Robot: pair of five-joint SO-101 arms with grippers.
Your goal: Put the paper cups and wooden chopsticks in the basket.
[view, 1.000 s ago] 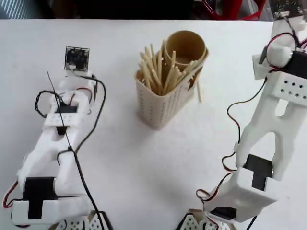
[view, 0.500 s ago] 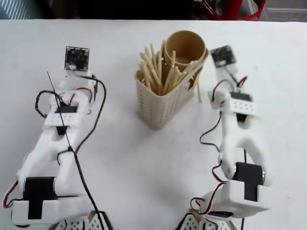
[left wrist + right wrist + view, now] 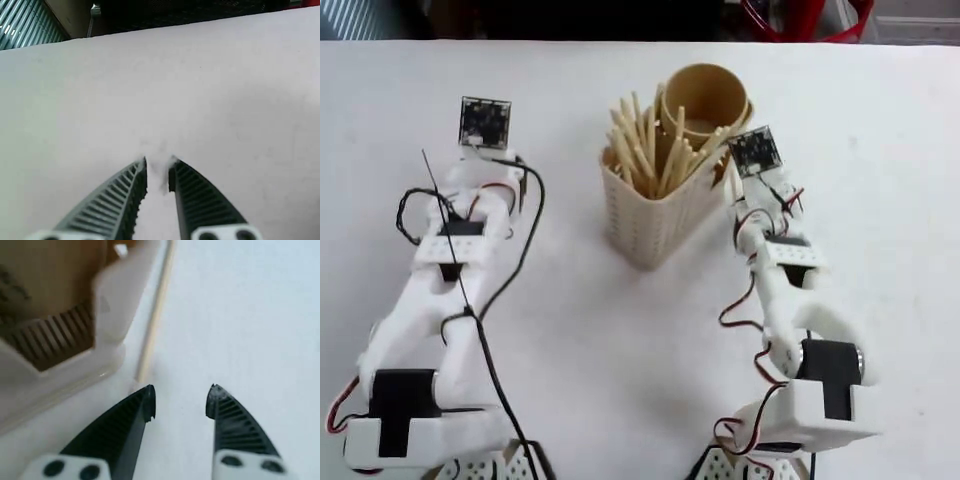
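A white slotted basket (image 3: 658, 218) stands at the table's middle, holding a tan paper cup (image 3: 705, 95) and several wooden chopsticks (image 3: 645, 150). One chopstick (image 3: 732, 185) lies on the table outside the basket's right wall; it shows close by as a pale chopstick (image 3: 154, 315) beside the basket (image 3: 107, 305). My right gripper (image 3: 180, 400) is open just short of that chopstick's near end, low over the table; the right arm (image 3: 775, 240) lies right of the basket. My left gripper (image 3: 157, 172) rests on the bare table, its fingers almost together, on the left arm (image 3: 470, 190) far left of the basket.
The white table (image 3: 620, 340) has free room in front of the basket and between the arms. Black cables (image 3: 520, 250) trail along the left arm. A red object (image 3: 800, 20) and dark floor lie beyond the far edge.
The right arm swung in from the far right edge toward the basket and lowered, ending beside the chopstick on the table. The left arm barely moved.
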